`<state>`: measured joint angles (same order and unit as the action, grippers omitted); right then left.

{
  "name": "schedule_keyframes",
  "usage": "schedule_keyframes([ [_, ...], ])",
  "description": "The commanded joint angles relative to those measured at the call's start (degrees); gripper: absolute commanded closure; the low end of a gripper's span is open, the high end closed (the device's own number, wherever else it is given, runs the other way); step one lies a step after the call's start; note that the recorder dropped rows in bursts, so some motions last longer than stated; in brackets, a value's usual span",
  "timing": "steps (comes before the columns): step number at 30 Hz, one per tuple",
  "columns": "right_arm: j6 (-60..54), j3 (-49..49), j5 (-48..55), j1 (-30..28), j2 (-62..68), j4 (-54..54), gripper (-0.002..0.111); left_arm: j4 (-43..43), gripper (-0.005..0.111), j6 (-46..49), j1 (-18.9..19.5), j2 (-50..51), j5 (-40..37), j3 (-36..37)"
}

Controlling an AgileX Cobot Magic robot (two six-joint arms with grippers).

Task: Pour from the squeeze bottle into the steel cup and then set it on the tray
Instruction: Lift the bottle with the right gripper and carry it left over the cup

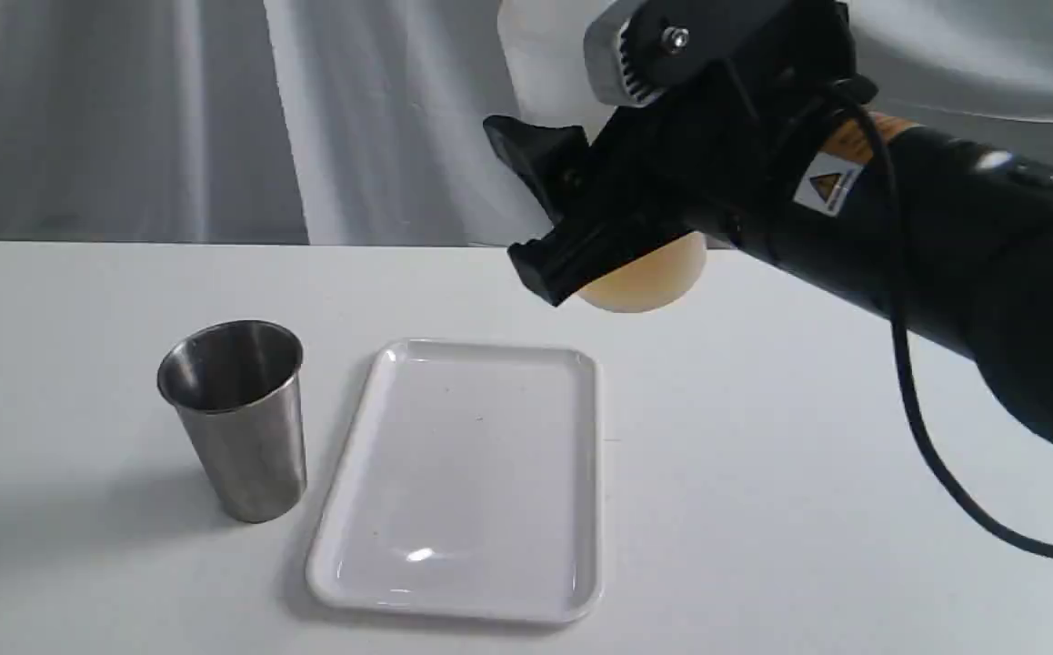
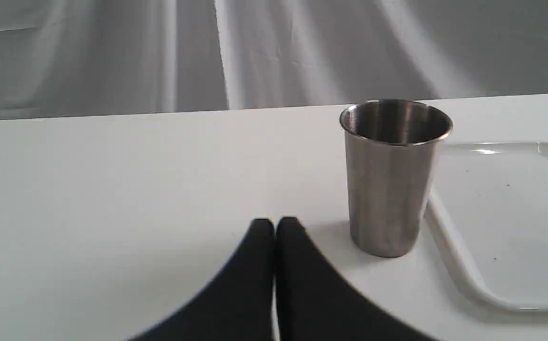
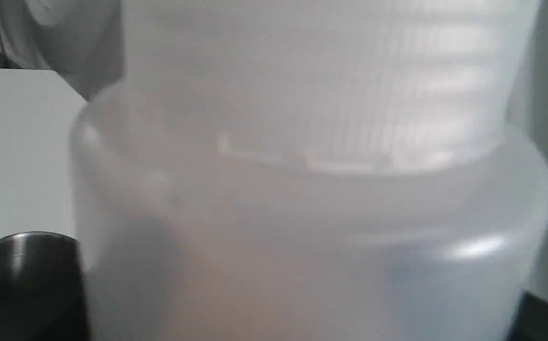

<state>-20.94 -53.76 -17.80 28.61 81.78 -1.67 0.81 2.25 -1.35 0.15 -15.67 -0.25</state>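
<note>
Right tool [image 1: 545, 200] gripping squeeze bottle [image 1: 649, 277] aloft beyond tray [image 1: 463, 473], steel cup [image 1: 235, 418] beside tray, left tool [image 2: 274, 227] clenched

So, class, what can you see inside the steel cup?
Only bare brushed inner wall shows inside the steel cup, in the exterior and left wrist views. Its bottom is hidden by the near wall, so liquid there cannot be judged.

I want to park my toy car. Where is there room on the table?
The tray is bare inside. The table is bare right of the tray, but the right gripper holds the squeeze bottle in the air near its far corner. Left of the steel cup is bare too, around the shut left gripper. Tight: the thin gap between cup and tray.
</note>
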Motion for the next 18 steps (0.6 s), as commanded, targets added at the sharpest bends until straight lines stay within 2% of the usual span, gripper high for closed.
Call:
schedule_keyframes([
  [1, 13.8, -1.0, -0.8, -0.8, 0.2, -14.7, 0.108, 0.1, 0.107, -0.3, 0.1, -0.1, 0.4, 0.3],
  [4, 26.2, -2.7, 2.2, -0.8, 1.7, -26.4, 0.108, 0.1, 0.107, -0.2, 0.1, -0.1, 0.4, 0.3],
  [11, 65.7, -11.1, 20.8, -0.6, 6.8, -60.0, 0.108, 0.1, 0.107, -0.2, 0.1, -0.1, 0.4, 0.3],
  [16, 73.5, -14.5, 25.0, 0.7, 9.8, -68.9, 0.108, 0.1, 0.107, -0.3, 0.1, -0.1, 0.4, 0.3],
  [18, 79.1, -16.2, 29.6, 2.0, 11.5, -71.9, 0.108, 0.1, 0.107, -0.3, 0.1, -0.1, 0.4, 0.3],
])
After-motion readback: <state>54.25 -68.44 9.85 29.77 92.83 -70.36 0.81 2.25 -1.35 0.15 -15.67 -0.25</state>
